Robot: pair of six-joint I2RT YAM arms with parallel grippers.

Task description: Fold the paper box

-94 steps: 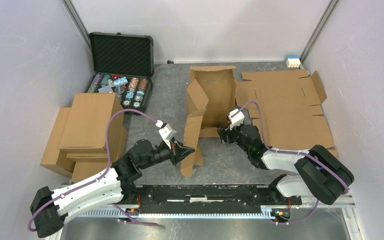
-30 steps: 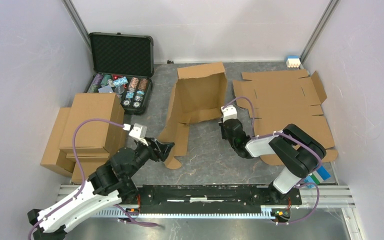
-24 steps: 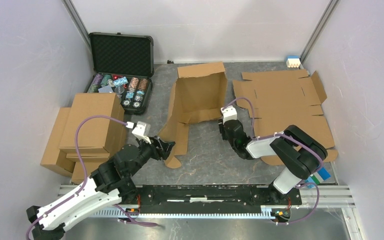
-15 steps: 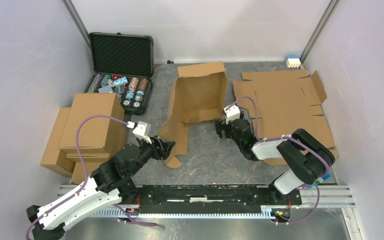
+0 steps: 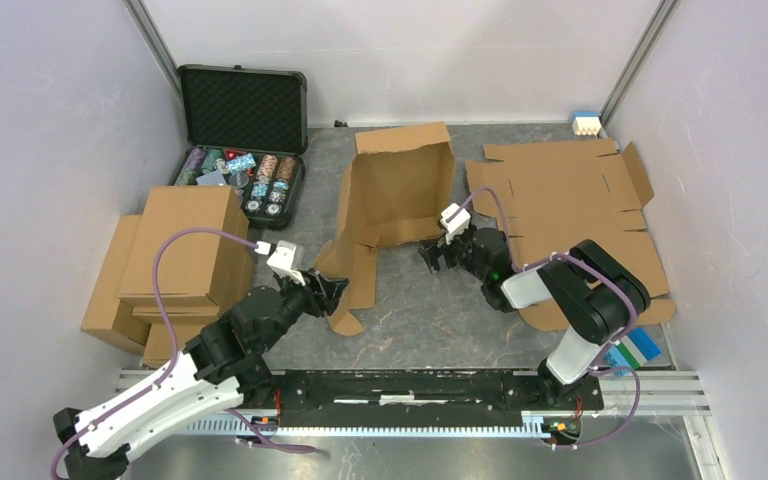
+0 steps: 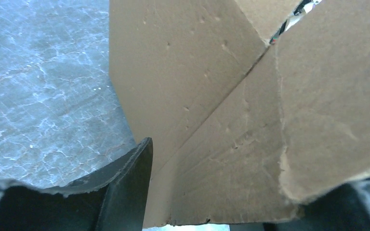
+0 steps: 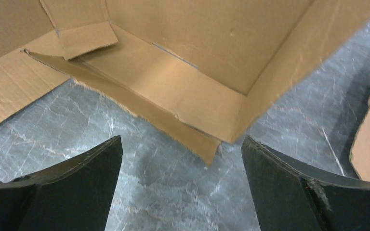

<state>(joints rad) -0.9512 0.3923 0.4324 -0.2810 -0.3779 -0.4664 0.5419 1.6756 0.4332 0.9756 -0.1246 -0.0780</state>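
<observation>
Holding right gripper (image 7: 180, 144) wide open, just short of paper box (image 5: 400, 195) near-right corner, not touching. Keeping left gripper (image 5: 332, 292) at its near-left flap; cannot tell whether clamped.

No legible text or labels.

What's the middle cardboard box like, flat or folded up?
Partly folded: the paper box has walls standing up, but a side flap sprawls loose and the front is open.
</observation>
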